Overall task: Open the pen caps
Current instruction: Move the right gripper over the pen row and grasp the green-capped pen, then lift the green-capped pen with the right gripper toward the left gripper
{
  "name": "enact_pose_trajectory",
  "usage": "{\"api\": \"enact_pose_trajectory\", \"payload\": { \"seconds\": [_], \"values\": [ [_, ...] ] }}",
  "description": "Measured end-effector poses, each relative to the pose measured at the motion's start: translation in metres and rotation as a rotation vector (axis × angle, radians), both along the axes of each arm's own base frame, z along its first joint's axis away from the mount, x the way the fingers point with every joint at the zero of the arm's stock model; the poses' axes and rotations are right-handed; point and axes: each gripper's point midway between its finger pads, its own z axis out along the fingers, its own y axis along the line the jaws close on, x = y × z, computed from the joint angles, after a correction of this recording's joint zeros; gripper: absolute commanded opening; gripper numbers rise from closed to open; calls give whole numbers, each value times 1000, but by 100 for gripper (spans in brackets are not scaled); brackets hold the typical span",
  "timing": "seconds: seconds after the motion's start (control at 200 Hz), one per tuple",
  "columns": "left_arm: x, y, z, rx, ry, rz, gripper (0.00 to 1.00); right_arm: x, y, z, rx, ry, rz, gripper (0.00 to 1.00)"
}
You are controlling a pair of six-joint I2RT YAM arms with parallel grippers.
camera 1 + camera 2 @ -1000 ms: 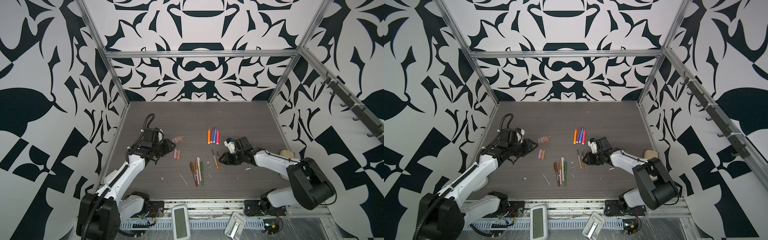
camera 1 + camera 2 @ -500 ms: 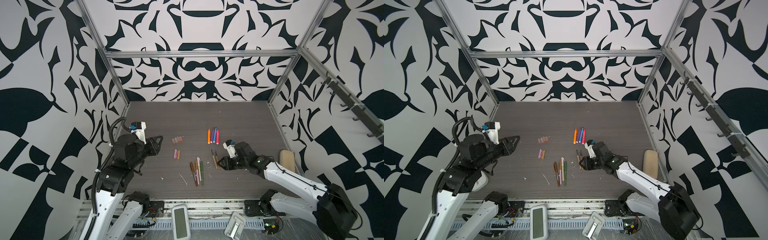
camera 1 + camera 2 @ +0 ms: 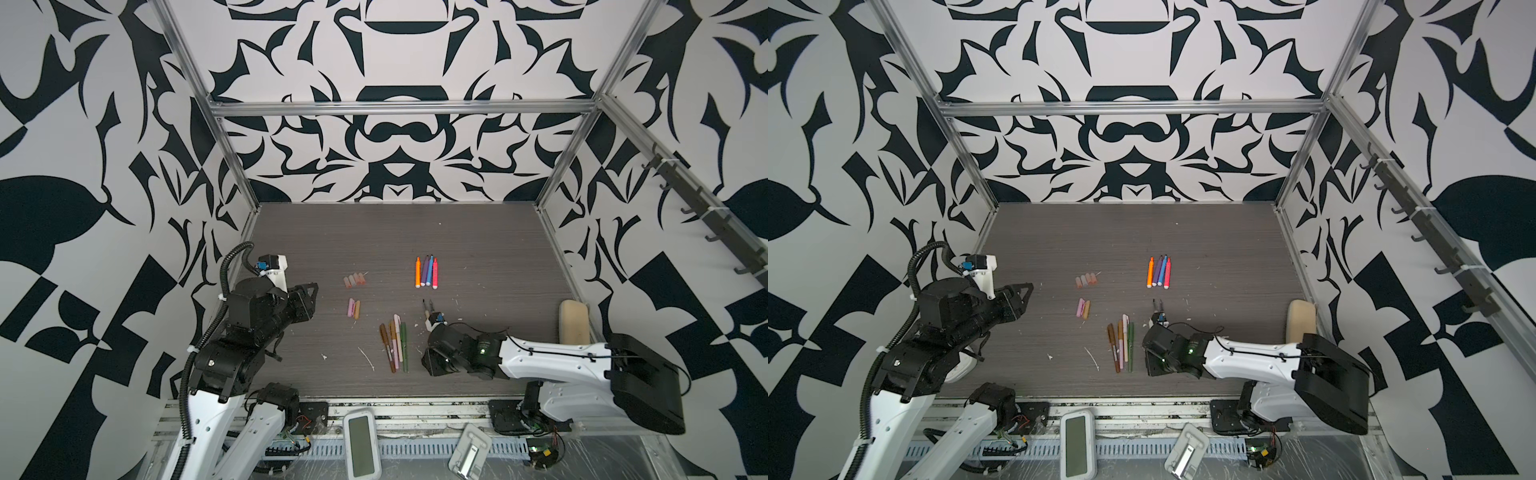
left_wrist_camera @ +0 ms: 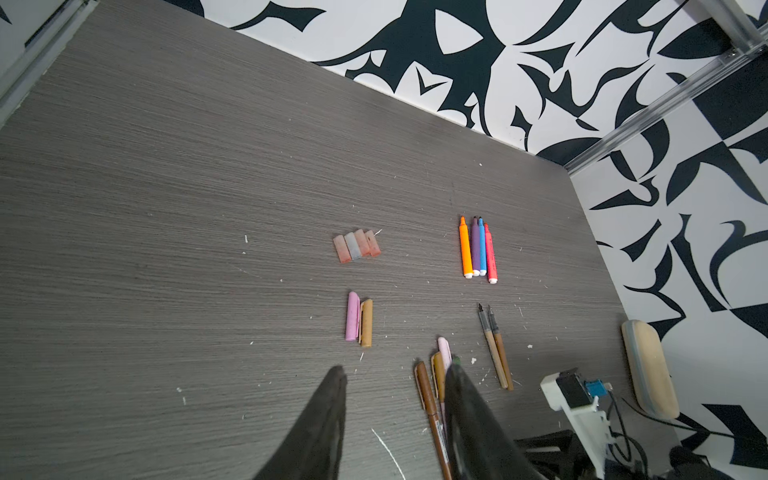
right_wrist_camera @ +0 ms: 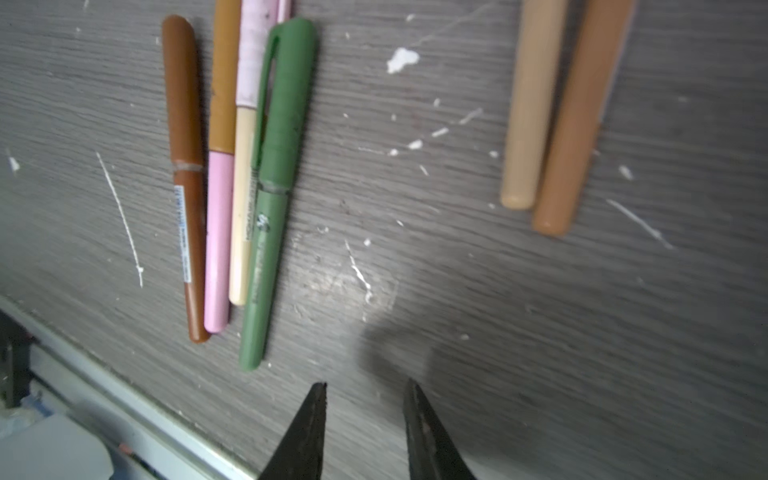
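Now that both arms have drawn back from the middle of the counter (image 3: 374, 232), stock stands as follows.

- **Left end effector** (image 4: 395, 370): lifted clear toward the left edge, jaws apart, nothing between them. A second ago it sat low by the pink and tan caps (image 4: 359, 320).
- **Right end effector** (image 5: 365, 384): jaws apart, empty, low over bare counter near the front edge, just beside the green pen (image 5: 274, 166). A second ago it was at the two bare-tipped brown pens (image 4: 495, 349).
- **Reading:** that pair looks finished, its caps laid left of centre. The four capped pens (image 3: 394, 343) are what remains.
- **Done lots:** four bright pens (image 4: 478, 249), tips bare, right of centre; four pinkish caps (image 4: 356, 246) left of centre.
- **Remaining lot:** flat, side by side, touching, near the middle of the front edge. Long axes run front to back, capped ends toward the back edge and barrel ends toward the front.
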Motion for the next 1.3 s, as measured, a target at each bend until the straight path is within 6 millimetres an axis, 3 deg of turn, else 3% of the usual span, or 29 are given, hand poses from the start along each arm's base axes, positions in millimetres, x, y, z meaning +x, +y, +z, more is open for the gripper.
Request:
{"api": "enact_pose_trajectory", "payload": {
  "seconds": [0.235, 0.4, 0.69, 0.89, 1.195, 1.3],
  "values": [
    [2, -1, -3, 3, 14, 0, 44, 5, 35, 9, -36, -37, 43, 35],
    [2, -1, -4, 3, 14, 1, 44, 7, 47, 7, -87, -54, 66, 33],
    [3, -1, -10, 7, 30, 0, 44, 8, 44, -8, -273, -92, 89, 32],
    [3, -1, -10, 7, 30, 0, 44, 6, 28, -13, -371, -110, 88, 33],
    [3, -1, -10, 8, 31, 2, 44, 7, 22, -12, -380, -120, 61, 30],
    [4, 1, -11, 9, 35, 11, 44, 5, 21, -17, -358, -112, 52, 25]
  ]
}}
